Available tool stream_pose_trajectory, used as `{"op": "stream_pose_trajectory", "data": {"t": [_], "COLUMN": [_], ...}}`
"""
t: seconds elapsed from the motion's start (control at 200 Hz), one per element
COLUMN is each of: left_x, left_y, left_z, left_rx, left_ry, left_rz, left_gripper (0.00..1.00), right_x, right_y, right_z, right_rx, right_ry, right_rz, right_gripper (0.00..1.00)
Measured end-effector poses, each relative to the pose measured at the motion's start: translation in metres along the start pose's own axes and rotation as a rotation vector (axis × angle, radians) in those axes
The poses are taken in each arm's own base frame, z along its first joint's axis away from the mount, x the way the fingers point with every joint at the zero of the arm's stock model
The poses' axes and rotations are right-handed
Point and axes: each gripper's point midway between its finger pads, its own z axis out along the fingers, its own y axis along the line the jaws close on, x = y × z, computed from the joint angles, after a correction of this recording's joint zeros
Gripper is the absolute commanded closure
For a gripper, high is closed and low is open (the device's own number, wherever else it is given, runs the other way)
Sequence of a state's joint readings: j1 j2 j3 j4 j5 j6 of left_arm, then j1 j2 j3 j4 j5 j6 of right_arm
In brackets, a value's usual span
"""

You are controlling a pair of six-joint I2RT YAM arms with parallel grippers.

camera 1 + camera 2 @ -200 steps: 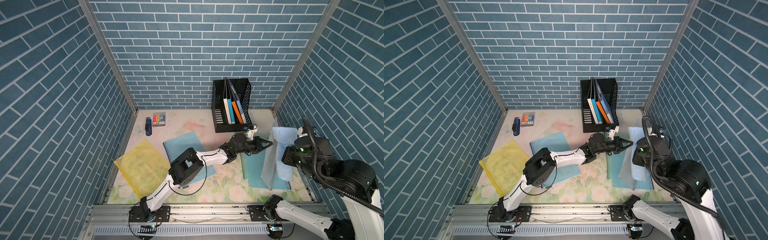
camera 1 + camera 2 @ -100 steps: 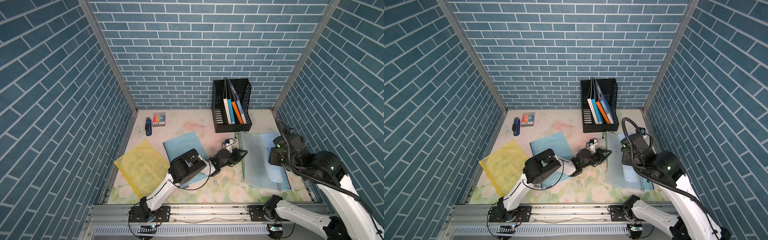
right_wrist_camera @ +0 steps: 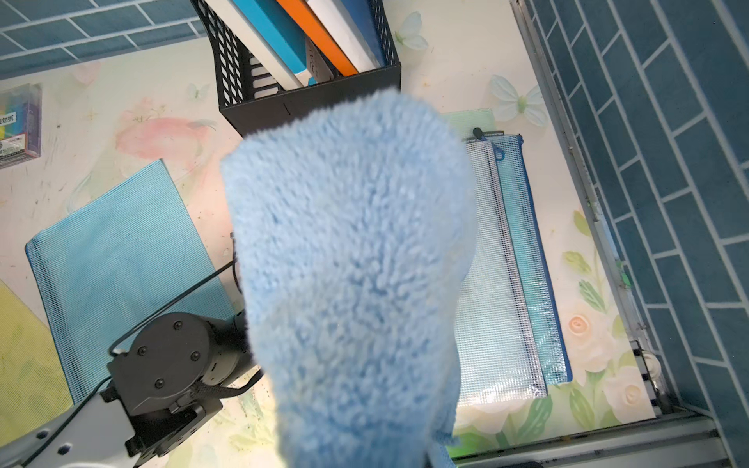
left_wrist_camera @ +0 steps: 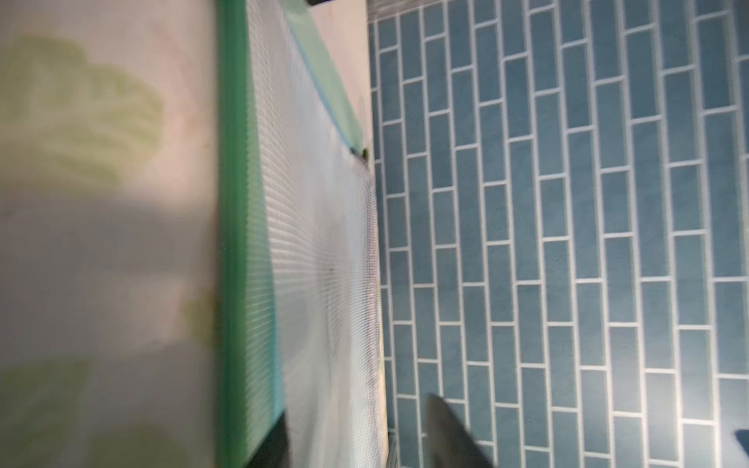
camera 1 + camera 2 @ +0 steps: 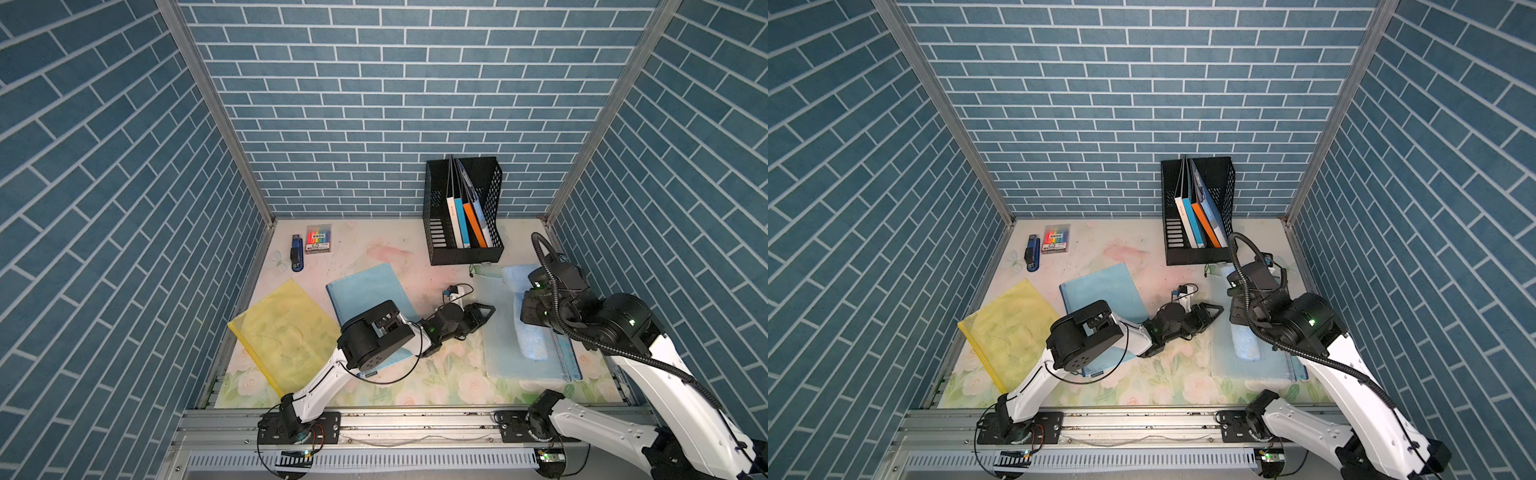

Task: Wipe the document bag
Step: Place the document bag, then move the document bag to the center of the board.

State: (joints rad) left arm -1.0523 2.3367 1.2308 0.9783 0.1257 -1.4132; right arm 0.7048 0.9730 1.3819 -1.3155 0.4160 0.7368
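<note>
Bag (image 5: 498, 353): flat on the bench (image 5: 374, 253), near-right corner, lying on a second bag (image 5: 570, 361).
Cloth (image 5: 532, 343): fluffy blue, hanging in the air above the bag.
Right pincer (image 5: 534, 311): clamped on the cloth, fingers buried in it, over the bag's far half.
Left pincer (image 5: 484, 311): jaws wide, holding nothing, just left of the bag's edge.
Rack (image 5: 436, 232): far side, behind the bag.

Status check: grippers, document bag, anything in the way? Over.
Left gripper open, at left edge of document bag. Right gripper shut on blue cloth, above the bag. Bag lies flat. Left gripper crowds the wipe path.
</note>
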Motion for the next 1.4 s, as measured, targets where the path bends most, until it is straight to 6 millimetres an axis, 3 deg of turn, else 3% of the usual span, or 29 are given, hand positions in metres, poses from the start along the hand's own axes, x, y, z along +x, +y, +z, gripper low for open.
{"op": "stream_pose_trajectory", "data": {"t": [0.055,0.26,0.405,0.565,0.755,0.925,1.075,1.215,1.4], "left_x": [0.001,-0.011,-0.03,-0.048,-0.085,-0.143,-0.18,-0.199,-0.189], "left_y": [0.003,-0.024,-0.038,-0.038,-0.005,0.033,0.038,0.048,0.097], "left_z": [-0.001,-0.008,-0.025,-0.055,-0.124,-0.219,-0.297,-0.335,-0.365], "left_rx": [-0.044,-0.201,-0.335,-0.446,-0.555,-0.641,-0.648,-0.662,-0.762], "left_ry": [0.011,0.007,-0.04,-0.068,-0.11,-0.225,-0.356,-0.406,-0.356], "left_rz": [0.022,0.173,0.297,0.381,0.358,0.257,0.2,0.175,0.103], "left_gripper": [0.18,0.03,0.0,0.0,0.03,0.13,0.17,0.2,0.22], "right_x": [0.002,0.004,0.003,0.002,-0.001,-0.002,0.009,0.031,0.064], "right_y": [0.002,0.008,0.016,0.025,0.036,0.054,0.086,0.129,0.184], "right_z": [0.003,0.009,0.014,0.022,0.029,0.037,0.063,0.092,0.13], "right_rx": [-0.003,-0.026,-0.046,-0.056,-0.07,-0.109,-0.155,-0.191,-0.207], "right_ry": [0.008,0.017,0.017,0.029,0.045,0.081,0.156,0.239,0.341], "right_rz": [-0.002,0.001,0.006,0.004,-0.006,-0.01,-0.043,-0.12,-0.219], "right_gripper": [1.0,1.0,1.0,1.0,1.0,1.0,1.0,1.0,1.0]}}
